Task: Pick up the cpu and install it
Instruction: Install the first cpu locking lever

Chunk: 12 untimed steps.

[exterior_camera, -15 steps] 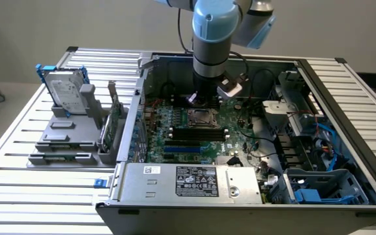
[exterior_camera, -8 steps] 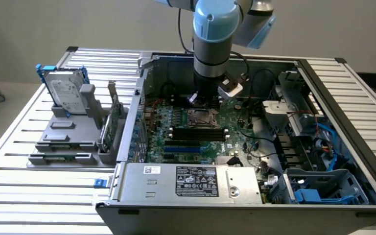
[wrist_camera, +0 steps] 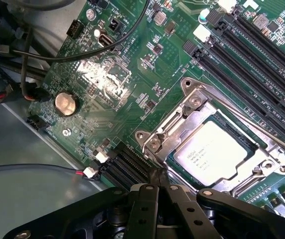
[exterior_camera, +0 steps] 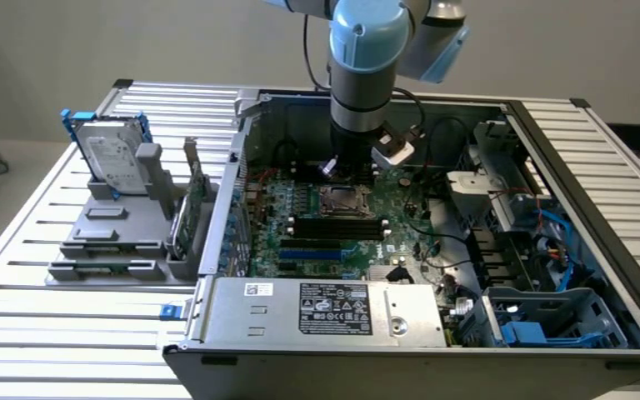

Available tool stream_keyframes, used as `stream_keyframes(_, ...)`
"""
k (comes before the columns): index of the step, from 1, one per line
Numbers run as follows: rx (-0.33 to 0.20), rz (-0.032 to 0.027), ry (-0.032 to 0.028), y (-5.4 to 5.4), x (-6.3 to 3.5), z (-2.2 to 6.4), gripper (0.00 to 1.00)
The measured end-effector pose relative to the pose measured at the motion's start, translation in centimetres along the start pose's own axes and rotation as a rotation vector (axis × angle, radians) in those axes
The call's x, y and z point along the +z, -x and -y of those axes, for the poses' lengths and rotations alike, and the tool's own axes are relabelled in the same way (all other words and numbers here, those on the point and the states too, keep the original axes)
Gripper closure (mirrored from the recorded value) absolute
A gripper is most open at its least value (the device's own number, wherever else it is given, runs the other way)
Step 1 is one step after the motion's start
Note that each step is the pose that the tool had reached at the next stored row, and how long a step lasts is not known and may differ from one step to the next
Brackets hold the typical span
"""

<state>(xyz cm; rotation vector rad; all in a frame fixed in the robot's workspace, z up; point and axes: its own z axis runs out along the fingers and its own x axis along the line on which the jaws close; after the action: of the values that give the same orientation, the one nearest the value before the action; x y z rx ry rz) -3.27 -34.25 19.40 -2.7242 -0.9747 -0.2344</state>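
The tool (wrist_camera: 158, 174), pressed together on nothing, hangs just beside the socket frame (wrist_camera: 190, 102). Beyond it the cpu (wrist_camera: 213, 154) lies flat inside that frame on the motherboard (wrist_camera: 107, 74). Seating looks done; any further move calls for clearing the frame without knocking it.

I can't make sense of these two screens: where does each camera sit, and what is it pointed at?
Exterior view: off the arm, high up, looking down into the open computer case on a slatted table; the arm reaches down into it.
Wrist view: on the arm's wrist, looking closely down at the motherboard; the gripper shows, shut and empty.
Shared: both show the socket; the wrist view shows the cpu lying in it.
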Motion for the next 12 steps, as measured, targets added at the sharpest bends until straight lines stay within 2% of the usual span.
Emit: stream_keyframes(12, 0.0, -0.0003, 0.0003, 0.03, 0.09, -0.05, 0.89)
